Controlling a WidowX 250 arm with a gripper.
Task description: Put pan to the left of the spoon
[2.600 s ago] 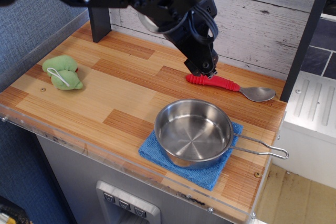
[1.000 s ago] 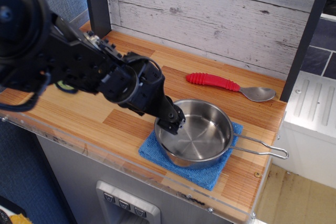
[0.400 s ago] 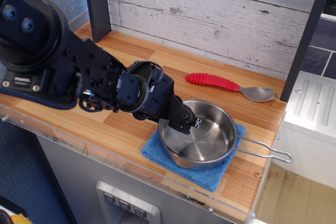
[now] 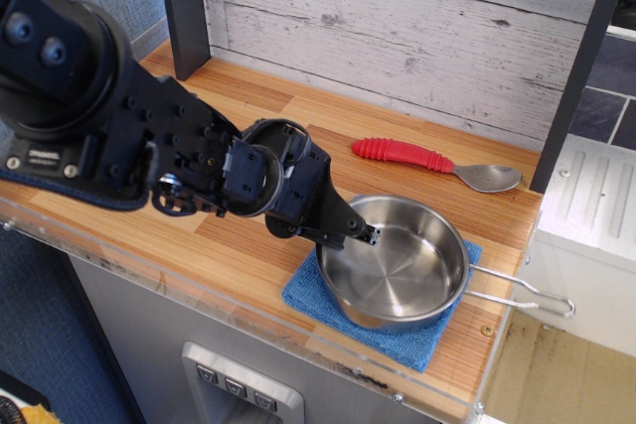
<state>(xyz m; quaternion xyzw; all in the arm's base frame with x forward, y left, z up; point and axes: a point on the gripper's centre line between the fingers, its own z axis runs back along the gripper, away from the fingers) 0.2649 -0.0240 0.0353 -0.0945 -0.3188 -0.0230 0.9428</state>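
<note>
The tool (image 4: 356, 235) sits at the pan's (image 4: 397, 263) left rim (whether it actually pinches the rim, I cannot tell). The spoon (image 4: 434, 163) lies behind the pan, handle pointing left, so the pan must travel back and leftward.

Whitewashed plank wall (image 4: 417, 37), striped wooden countertop (image 4: 248, 126), dark post (image 4: 184, 7)

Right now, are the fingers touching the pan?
Touching. The only view shows the fingers at the pan's left rim with no gap visible. The pan sits on the blue cloth.
</note>
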